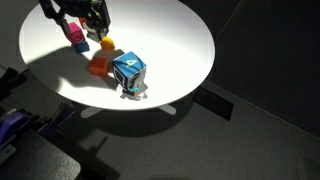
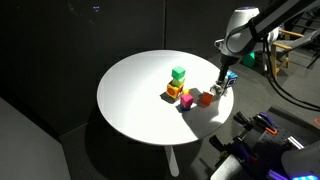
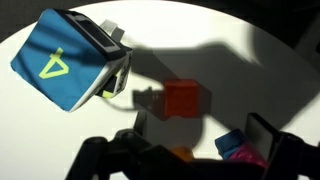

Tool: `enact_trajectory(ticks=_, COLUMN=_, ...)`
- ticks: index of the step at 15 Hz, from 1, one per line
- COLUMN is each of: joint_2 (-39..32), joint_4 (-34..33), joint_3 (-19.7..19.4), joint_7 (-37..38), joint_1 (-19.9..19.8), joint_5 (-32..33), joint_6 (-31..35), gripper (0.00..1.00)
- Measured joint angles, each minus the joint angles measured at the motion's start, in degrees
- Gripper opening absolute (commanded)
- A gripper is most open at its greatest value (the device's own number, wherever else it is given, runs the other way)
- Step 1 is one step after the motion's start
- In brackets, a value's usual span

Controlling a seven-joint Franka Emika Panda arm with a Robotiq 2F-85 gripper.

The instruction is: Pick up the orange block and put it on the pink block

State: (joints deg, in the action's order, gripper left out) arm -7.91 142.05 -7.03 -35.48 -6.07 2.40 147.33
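Note:
The orange block (image 3: 182, 99) sits on the white table, in shadow, just beyond the gap between my fingers. It shows in both exterior views (image 1: 99, 66) (image 2: 206, 98). The pink block (image 3: 246, 158) lies by my right finger with a small blue piece touching it. It also shows in both exterior views (image 1: 76, 42) (image 2: 186, 102). My gripper (image 3: 200, 122) is open and empty, raised above the table. It shows in both exterior views (image 1: 92, 25) (image 2: 221, 88).
A big blue cube marked "4" (image 3: 70, 58) (image 1: 128, 72) (image 2: 230, 77) stands close to the orange block. A green block on a yellowish one atop an orange one (image 2: 178, 76) and a small yellow piece (image 1: 106, 45) stand by the pink block. The table (image 1: 170, 40) is round with dark floor beyond its rim.

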Motion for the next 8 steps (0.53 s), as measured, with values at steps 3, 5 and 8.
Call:
enact_trajectory(ticks=3, joint_2=-1.2, joint_4=-0.5, joint_3=0.5, joint_7=-0.1, joint_1=-0.4, joint_5=-0.1, joint_6=0.0, gripper=1.0)
enact_trajectory(ticks=5, joint_2=-1.3, joint_4=-0.5, joint_3=0.6, joint_7=-0.1, joint_1=-0.4, joint_5=-0.1, joint_6=0.0, gripper=1.0)
enact_trajectory(ticks=8, joint_2=-1.3, joint_4=-0.5, joint_3=0.6, joint_7=-0.1, joint_1=-0.4, joint_5=-0.1, joint_6=0.0, gripper=1.0)
